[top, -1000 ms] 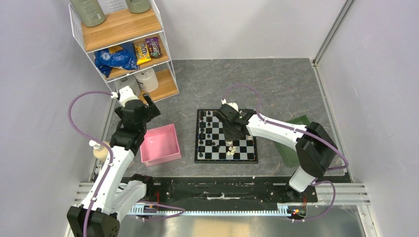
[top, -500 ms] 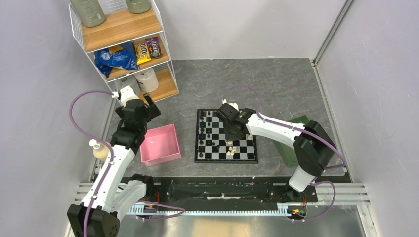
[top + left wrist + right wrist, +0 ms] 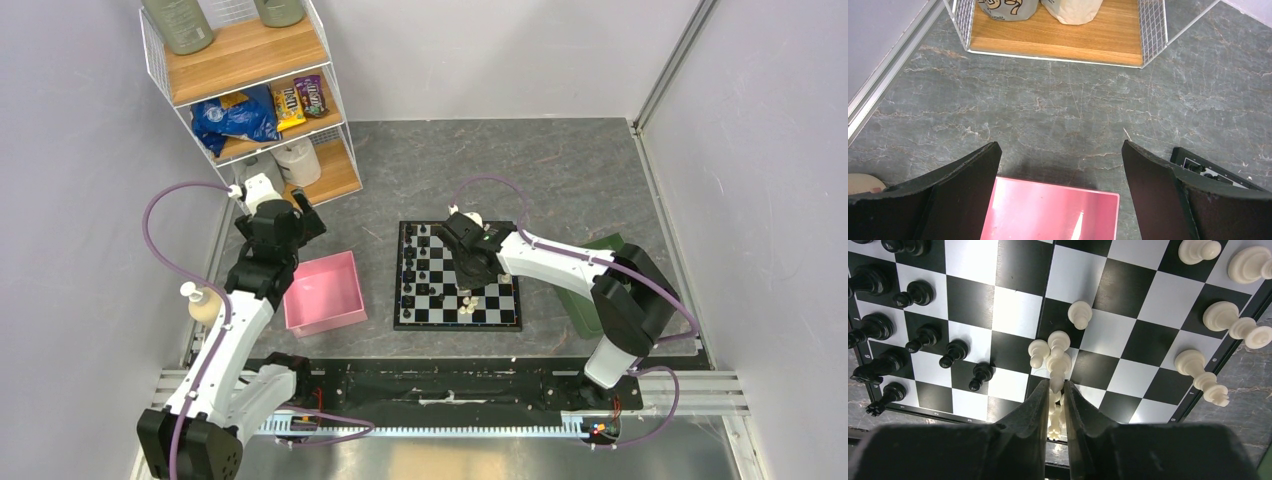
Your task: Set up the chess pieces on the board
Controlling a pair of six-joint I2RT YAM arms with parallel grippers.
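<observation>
The task is judged to be roughly half done. On the board (image 3: 970, 302), the black pieces (image 3: 923, 337) are seen standing in two ranks along its left edge in the right wrist view, one to a square, so that side appears finished or nearly so.

The cream-white side is far from ordered. A loose cluster of white pieces (image 3: 1058, 347) is gathered near the middle of the board, close to its near edge. A few more (image 3: 1220, 315) are set by the right edge. At least one of these seems to lean across the dark border but is standing on a square. Two white ranks remain to be laid out along that right edge.

The right gripper (image 3: 1056, 385) is held over the cluster, its fingers drawn narrow and clenched on one white piece (image 3: 1054, 410), which is seen in the slit between them. The left gripper (image 3: 1060, 145) is spread wide and holds nothing. It is poised over the grey table, just beyond the far edge of the pink tray (image 3: 1048, 210), facing the wire shelf (image 3: 1058, 40).

As for writing, a digit 6 (image 3: 863, 356) is made out on the board's border. The packets (image 3: 310, 95) on the shelf bear lettering resembling M&M's, too small to be confirmed. Printing on the containers in the left wrist view is cut off.
</observation>
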